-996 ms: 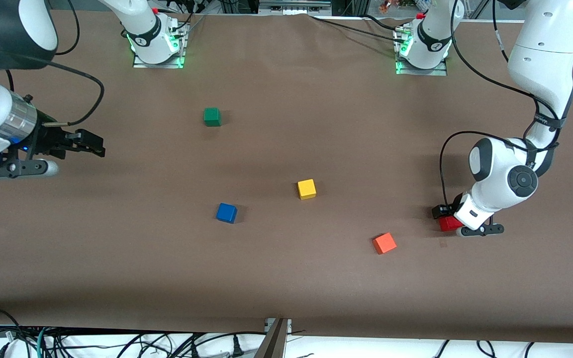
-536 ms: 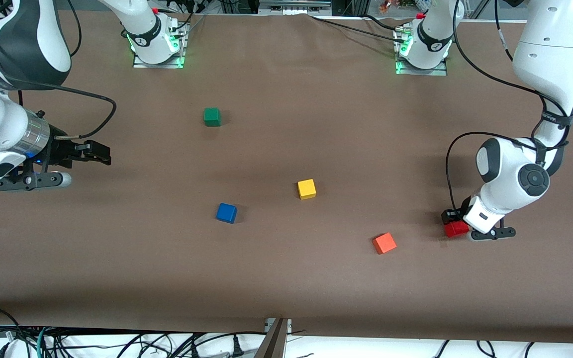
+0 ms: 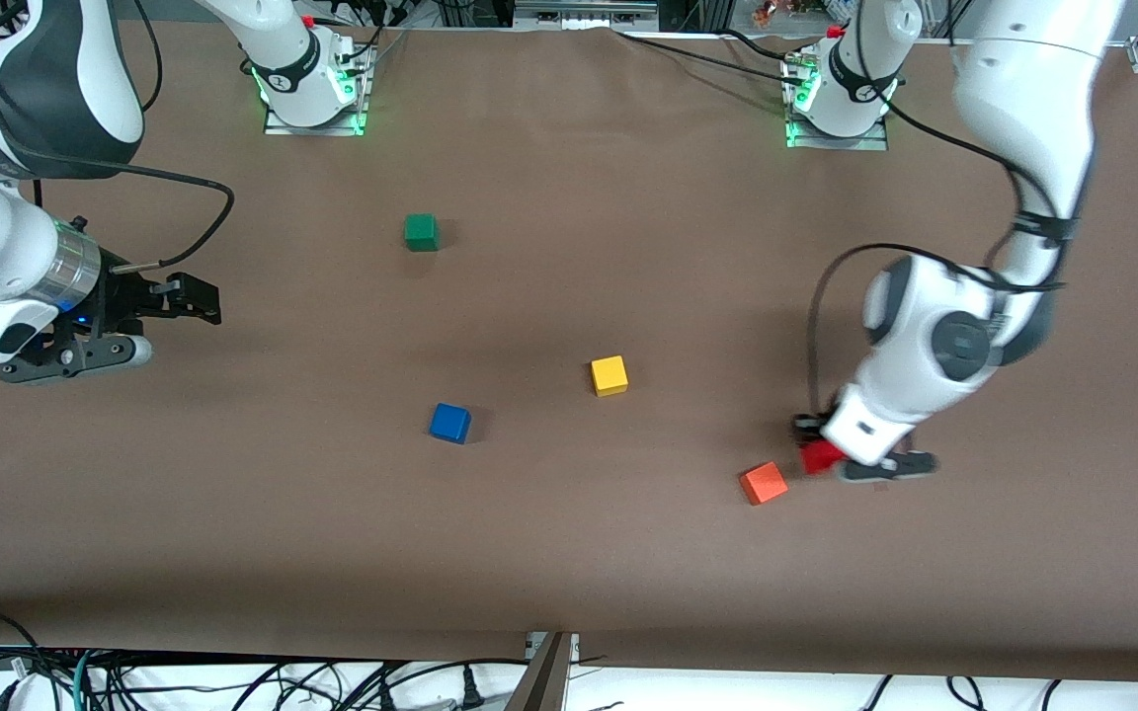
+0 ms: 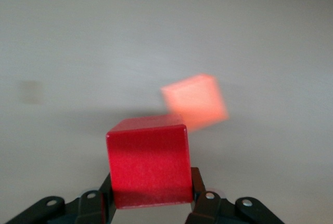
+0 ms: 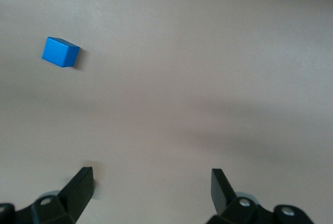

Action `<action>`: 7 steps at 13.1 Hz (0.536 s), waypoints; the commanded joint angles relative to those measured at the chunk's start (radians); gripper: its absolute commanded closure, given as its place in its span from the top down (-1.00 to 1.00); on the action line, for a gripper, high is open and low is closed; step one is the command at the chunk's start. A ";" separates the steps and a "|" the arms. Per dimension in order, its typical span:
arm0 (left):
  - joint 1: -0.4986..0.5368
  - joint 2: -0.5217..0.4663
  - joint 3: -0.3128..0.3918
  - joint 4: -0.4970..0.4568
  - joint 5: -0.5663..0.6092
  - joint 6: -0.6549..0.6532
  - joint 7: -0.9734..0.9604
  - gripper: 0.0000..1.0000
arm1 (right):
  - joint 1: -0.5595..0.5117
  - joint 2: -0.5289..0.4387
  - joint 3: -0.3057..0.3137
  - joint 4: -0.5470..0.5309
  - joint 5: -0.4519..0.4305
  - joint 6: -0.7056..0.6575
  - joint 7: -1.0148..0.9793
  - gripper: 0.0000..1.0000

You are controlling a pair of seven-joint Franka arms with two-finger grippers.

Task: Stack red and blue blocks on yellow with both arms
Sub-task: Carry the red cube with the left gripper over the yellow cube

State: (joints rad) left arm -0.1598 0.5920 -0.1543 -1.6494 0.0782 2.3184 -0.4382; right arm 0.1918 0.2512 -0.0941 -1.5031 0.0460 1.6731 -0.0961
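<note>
Left wrist view gives us the clearest look: the left gripper (image 4: 151, 203) has its fingers (image 4: 99, 203) clamped on the red block (image 4: 148, 164), one on each side, with the orange cube (image 4: 195, 102) blurred on the table (image 4: 78, 37) below. From the front camera we see that gripper (image 3: 819, 452) over the table just beside the orange cube (image 3: 763, 483), toward the left arm's end — the red block (image 3: 819, 456) seems lifted clear of the surface, though we cannot be sure. The yellow cube (image 3: 609, 375) sits mid-table, the blue block (image 3: 449, 423) a little nearer the camera toward the right arm's end, the green cube (image 3: 421, 232) farther up. The right gripper (image 3: 196, 299) waits over its end of the table — fingers (image 5: 78, 187) spread wide, holding nothing.
</note>
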 commanded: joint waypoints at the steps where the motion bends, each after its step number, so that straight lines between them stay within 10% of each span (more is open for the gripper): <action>1: -0.127 0.081 0.016 0.167 0.035 -0.091 -0.123 -1.00 | -0.002 0.003 -0.001 0.010 -0.014 -0.001 -0.020 0.99; 7: -0.285 0.126 0.016 0.232 0.034 -0.100 -0.298 -1.00 | -0.043 0.054 -0.009 0.014 0.020 0.013 -0.221 0.99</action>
State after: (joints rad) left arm -0.4076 0.6959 -0.1515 -1.4631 0.0907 2.2462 -0.6867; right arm 0.1700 0.2959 -0.1073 -1.5050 0.0482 1.6848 -0.2575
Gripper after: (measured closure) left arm 0.441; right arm 0.000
